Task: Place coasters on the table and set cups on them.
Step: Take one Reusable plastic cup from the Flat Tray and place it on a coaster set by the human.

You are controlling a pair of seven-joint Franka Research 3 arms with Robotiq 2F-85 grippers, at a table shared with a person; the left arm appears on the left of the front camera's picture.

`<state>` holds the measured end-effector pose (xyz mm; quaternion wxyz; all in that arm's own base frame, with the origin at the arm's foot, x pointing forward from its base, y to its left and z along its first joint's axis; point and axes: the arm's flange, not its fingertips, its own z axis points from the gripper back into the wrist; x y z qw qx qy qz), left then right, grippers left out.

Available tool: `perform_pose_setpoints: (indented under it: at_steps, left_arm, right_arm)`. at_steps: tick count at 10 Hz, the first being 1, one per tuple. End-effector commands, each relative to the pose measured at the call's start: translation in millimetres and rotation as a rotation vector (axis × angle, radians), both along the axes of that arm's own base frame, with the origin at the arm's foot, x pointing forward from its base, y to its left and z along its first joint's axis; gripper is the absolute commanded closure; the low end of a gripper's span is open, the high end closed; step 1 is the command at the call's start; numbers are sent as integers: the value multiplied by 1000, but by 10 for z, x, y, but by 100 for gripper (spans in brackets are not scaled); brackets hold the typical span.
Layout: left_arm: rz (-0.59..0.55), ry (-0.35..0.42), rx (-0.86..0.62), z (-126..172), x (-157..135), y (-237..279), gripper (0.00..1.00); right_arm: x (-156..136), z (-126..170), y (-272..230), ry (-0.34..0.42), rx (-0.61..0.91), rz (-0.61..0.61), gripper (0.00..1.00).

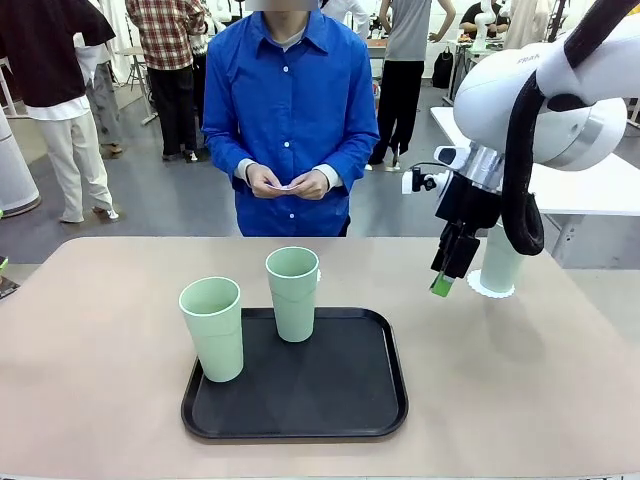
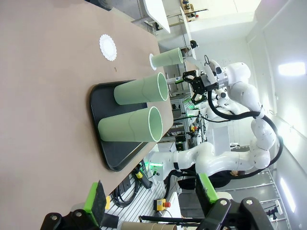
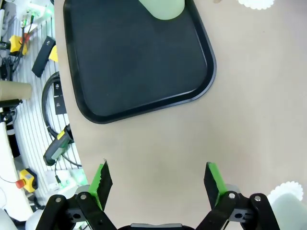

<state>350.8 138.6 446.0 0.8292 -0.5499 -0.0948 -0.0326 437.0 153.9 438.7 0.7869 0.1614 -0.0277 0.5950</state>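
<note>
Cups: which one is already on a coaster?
The far-right cup, off the tray, standing on a white coaster beside the right gripper. The other two cups stand on the black tray.

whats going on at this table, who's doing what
One cup already stands on a coaster on the table. The right gripper hangs next to it, fingers open and empty. The other two cups are on the black tray. A second coaster lies bare beyond the tray. The person's hands hold something small. The left gripper is open and empty.
</note>
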Motion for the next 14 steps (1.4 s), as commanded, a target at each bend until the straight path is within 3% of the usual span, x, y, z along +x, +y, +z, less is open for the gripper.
perform_pose_setpoints:
  at_steps: [1, 2, 3, 4, 5, 7, 9, 10, 14]
  left_arm:
    - [-2, -9, -11, 11, -15, 1, 0]
    - [-2, -9, -11, 11, -15, 1, 0]
    - [-2, -9, -11, 11, -15, 1, 0]
    - [-2, -9, -11, 11, -15, 1, 0]
    - [-2, -9, -11, 11, -15, 1, 0]
    - [-2, -9, -11, 11, -15, 1, 0]
    - [-2, -9, -11, 11, -15, 1, 0]
    - [-2, -9, -11, 11, -15, 1, 0]
    - [-2, -9, -11, 11, -15, 1, 0]
  right_arm:
    - [-20, 5, 2, -9, -14, -3, 0]
    - [0, 0, 0, 0, 0, 0, 0]
    - [-19, 55, -159, -150, 303, 24, 0]
    - [-46, 5, -199, -242, 474, 22, 0]
    - [-82, -67, -228, -318, 668, 24, 0]
    - [-134, -276, -323, -413, 892, 65, 0]
    - [-150, -573, -354, -389, 1047, 63, 0]
    - [-182, -702, -346, -392, 1101, 153, 0]
    - [-78, -1169, -242, -335, 1157, 109, 0]
